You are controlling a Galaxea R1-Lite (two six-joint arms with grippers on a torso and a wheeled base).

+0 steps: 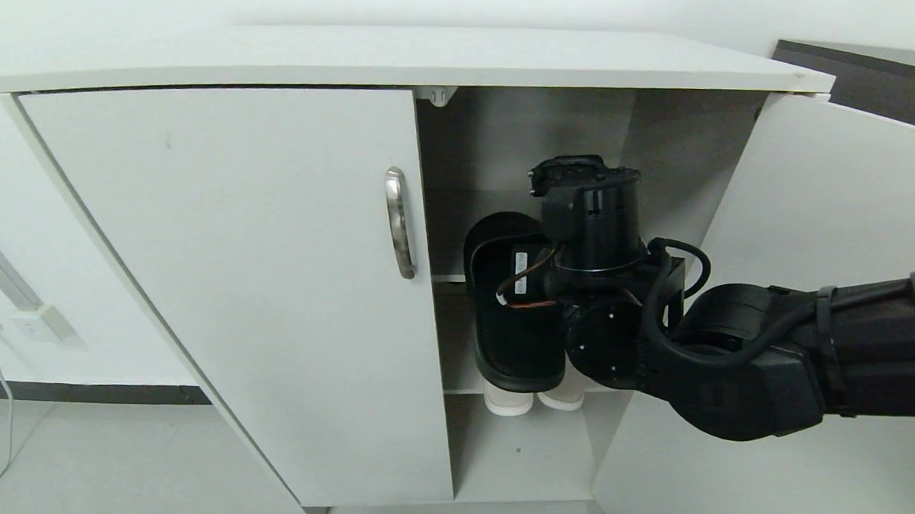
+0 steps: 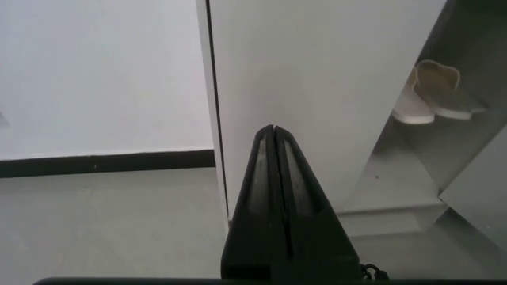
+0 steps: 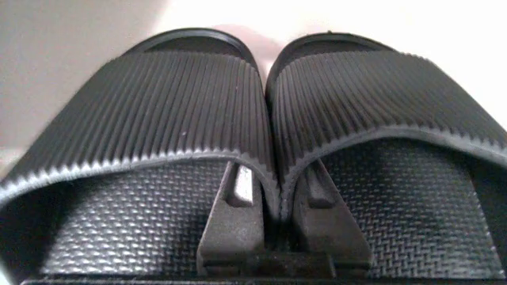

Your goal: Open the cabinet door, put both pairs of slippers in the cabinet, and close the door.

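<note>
Head view: my right arm is in the open right half of the white laminate cabinet. Its right door stands swung wide, and the flat white left door with its curved metal handle is shut. At my wrist a pair of black ribbed rubber slippers stands on end in the opening. Just below them a pair of white foam slippers lies on a lower shelf, ends poking over its front edge. Whether the black slippers have passed the shelf fronts I cannot tell.

Left wrist view: my left gripper has its two fingers pressed flat together with nothing between them. It hangs low before the left door, above the grey floor. Past the door's edge the white slippers lie side by side on their shelf.

Right wrist view: my right gripper is closed on the black slippers, one finger under each strap, pinching the two neighbouring inner rims together. I judge the pair light, soft and bendy. The pebbled footbeds and ridged straps should give good friction, so slipping seems unlikely. Held by thin rims, though, the outer halves may sag or splay, so they want a flat shelf under them before I let go. Where the rims meet looks like the best hold for carrying both at once.
</note>
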